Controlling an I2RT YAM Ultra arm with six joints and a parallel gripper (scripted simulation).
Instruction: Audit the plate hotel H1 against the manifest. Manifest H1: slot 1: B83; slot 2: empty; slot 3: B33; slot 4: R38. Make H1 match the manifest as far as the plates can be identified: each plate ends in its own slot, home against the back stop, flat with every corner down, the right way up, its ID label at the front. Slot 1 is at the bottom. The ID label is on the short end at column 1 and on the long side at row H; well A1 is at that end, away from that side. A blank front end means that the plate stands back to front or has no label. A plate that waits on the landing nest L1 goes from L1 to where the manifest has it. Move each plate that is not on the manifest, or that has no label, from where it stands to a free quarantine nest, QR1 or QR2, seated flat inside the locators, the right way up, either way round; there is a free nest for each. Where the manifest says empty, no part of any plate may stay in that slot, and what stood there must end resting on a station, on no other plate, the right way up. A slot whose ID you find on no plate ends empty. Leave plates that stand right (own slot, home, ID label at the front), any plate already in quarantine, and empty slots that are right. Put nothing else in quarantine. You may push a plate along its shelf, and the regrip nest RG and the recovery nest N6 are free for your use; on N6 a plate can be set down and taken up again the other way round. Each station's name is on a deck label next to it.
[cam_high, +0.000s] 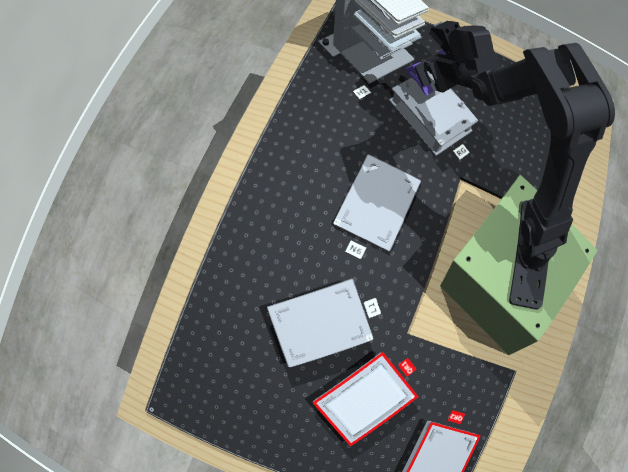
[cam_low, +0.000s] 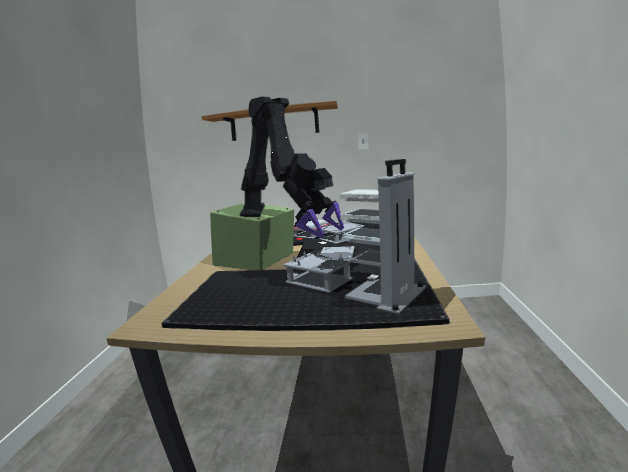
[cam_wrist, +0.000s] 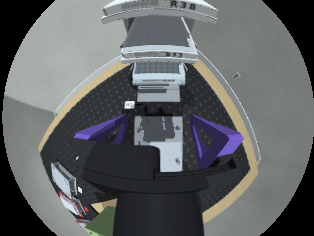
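Sweeping from the left edge of the tan wooden tabletop (cam_high: 152, 385), the black perforated deck mat (cam_high: 243, 213) carries the pale grey landing nest L1 (cam_high: 319, 322) and, toward the near edge, the red-framed quarantine nest QR1 (cam_high: 364, 398) with a white plate seated in it. Further right sits the red-framed quarantine nest QR2 (cam_high: 449, 446), apparently free. Mid-mat lies the grey recovery nest N6 (cam_high: 378, 205). At the far edge stands the grey upright plate hotel H1 (cam_low: 395, 238), white plates stacked on its shelves; from the wrist view the label R38 can be read. Just right of it is the raised grey regrip nest RG (cam_high: 441, 119), then the green block pedestal (cam_high: 487, 284) by the right edge.

Risk, as I judge it: reaching in at a slant could catch a shelf lip or the neighbouring plate, tilting a plate off its stop, and RG crowds the approach.

The black arm's gripper (cam_low: 320, 219) hangs before the hotel's front, purple fingers spread fully wide, gripping and touching nothing.
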